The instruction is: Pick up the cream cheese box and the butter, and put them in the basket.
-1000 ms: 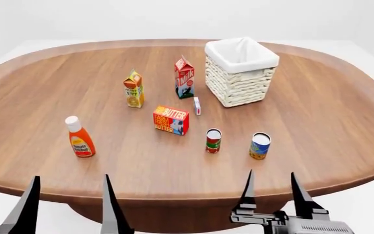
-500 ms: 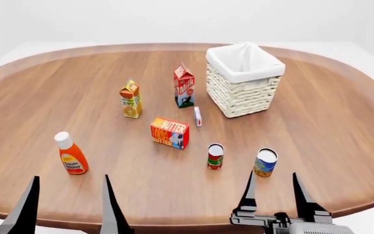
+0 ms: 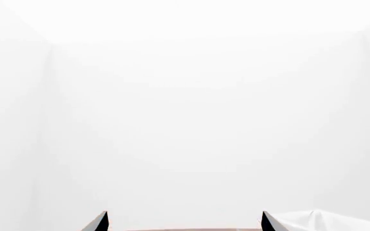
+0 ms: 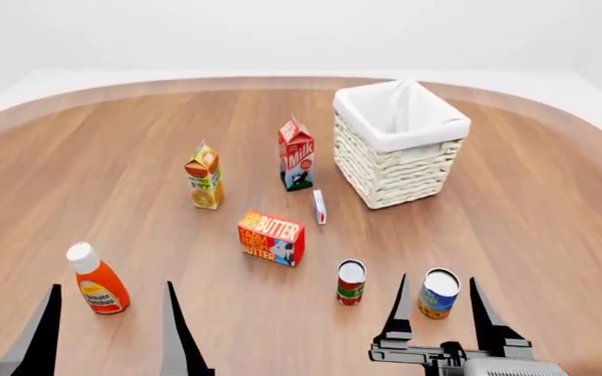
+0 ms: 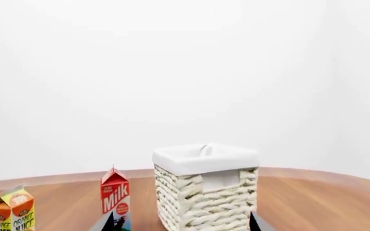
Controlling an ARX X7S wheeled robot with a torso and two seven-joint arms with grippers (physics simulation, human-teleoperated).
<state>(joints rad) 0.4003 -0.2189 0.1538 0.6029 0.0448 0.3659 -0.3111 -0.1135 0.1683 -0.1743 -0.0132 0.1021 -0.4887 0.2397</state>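
Both jaws spread, empty; butter (image 4: 270, 238), cream cheese box (image 4: 320, 207) seemingly untouched near basket (image 4: 400, 149).

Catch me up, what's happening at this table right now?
Nothing is held yet. The left gripper and right gripper are both open and empty at the table's near edge. The butter sits mid-table, the small cream cheese box just beyond it, between the milk carton and the basket. The basket looks empty.
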